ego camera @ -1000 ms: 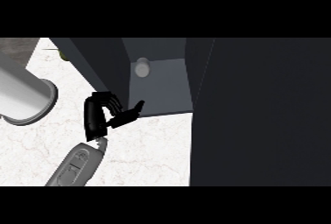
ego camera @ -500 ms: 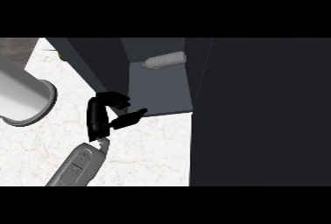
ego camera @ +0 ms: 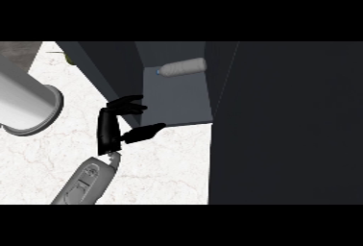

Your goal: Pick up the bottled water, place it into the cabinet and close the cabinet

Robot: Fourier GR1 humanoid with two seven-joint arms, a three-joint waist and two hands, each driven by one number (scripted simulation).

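Has let go of the clear plastic water bottle [ego camera: 183, 67]: seemingly upright a second ago, now toppled on its side, cap to the left, far back inside the dark grey cabinet [ego camera: 177, 103]. Keeps the left robot hand [ego camera: 113, 126] open and empty, fingers spread, near the cabinet's front edge over the white marble surface [ego camera: 163, 166]. Leaves, probably, only closing the dark cabinet door [ego camera: 284, 125] at the right.

A grey cylinder [ego camera: 25, 103] rests on the white marble counter [ego camera: 163, 163].
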